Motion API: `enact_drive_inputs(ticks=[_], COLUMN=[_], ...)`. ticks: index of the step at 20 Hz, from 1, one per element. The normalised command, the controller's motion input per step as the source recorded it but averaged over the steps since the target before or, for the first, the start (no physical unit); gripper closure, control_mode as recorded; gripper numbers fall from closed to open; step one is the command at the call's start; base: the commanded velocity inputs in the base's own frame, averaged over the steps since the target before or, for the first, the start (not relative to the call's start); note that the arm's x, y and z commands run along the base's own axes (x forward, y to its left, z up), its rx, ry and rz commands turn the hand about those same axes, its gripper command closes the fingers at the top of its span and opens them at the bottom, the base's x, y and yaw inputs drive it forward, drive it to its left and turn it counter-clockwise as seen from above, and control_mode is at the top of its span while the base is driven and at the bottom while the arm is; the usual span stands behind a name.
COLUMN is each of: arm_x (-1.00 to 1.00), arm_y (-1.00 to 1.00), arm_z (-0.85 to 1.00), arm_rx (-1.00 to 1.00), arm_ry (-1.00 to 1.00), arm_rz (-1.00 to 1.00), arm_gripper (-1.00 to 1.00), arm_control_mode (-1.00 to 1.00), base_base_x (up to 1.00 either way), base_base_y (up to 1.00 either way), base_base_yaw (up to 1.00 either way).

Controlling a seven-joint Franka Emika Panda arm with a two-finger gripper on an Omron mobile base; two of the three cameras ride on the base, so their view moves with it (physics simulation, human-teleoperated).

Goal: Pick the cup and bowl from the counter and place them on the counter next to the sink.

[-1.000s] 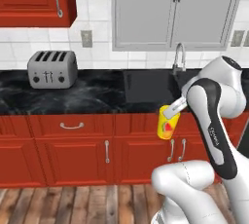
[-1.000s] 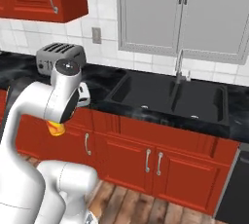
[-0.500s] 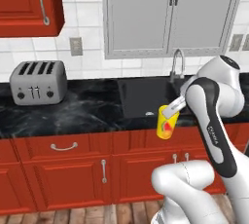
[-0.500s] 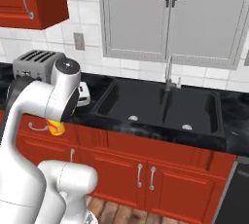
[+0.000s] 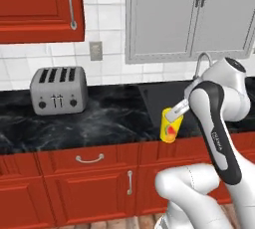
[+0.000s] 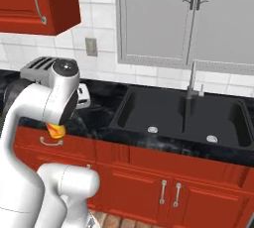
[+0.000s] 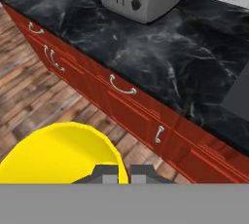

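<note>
The yellow cup (image 5: 170, 127) with its red-orange mark hangs in the air in front of the black countertop, just above the counter (image 5: 109, 121) edge. My gripper (image 5: 175, 113) is shut on its rim. The hand view looks down into the cup (image 7: 57, 156), with the fingertips (image 7: 119, 172) pinching its near wall. From the right base view, the cup (image 6: 55, 131) peeks out under my arm. The black sink (image 6: 183, 115) lies to the right of the cup, and its edge (image 7: 239, 96) is in the hand view too. The bowl is out of view.
A silver toaster (image 5: 59, 89) stands on the counter to the left, near the wall. A faucet (image 6: 191, 81) rises behind the sink. Red drawers and doors (image 7: 121, 101) run under the counter, above a wooden floor. Grey wall cabinets hang over the sink.
The whole picture has shifted and the counter looks nearer, so the base has driven. My arm keeps the same pose with the cup still gripped.
</note>
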Motion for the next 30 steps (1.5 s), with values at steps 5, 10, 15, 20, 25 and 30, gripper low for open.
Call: enact_drive_inputs(ticks=[5, 10, 15, 20, 25, 30], arm_x=[0.0, 0.0, 0.0, 0.0, 0.0, 0.06], arm_y=[0.0, 0.0, 0.0, 0.0, 0.0, 0.09], arm_z=[0.0, 0.0, 0.0, 0.0, 0.0, -0.09], arm_rx=[0.0, 0.0, 0.0, 0.0, 0.0, 0.0], arm_ry=[0.0, 0.0, 0.0, 0.0, 0.0, 0.0], arm_rz=[0.0, 0.0, 0.0, 0.0, 0.0, 0.0], arm_gripper=[1.0, 1.0, 1.0, 1.0, 1.0, 1.0], arm_control_mode=[1.0, 1.0, 1.0, 1.0, -1.0, -1.0], base_base_x=[1.0, 0.42, 0.0, 0.0, 0.0, 0.0], base_base_y=[0.0, 0.05, 0.0, 0.0, 0.0, 0.0], base_base_yaw=[-0.16, -0.08, 0.0, 0.0, 0.0, 0.0])
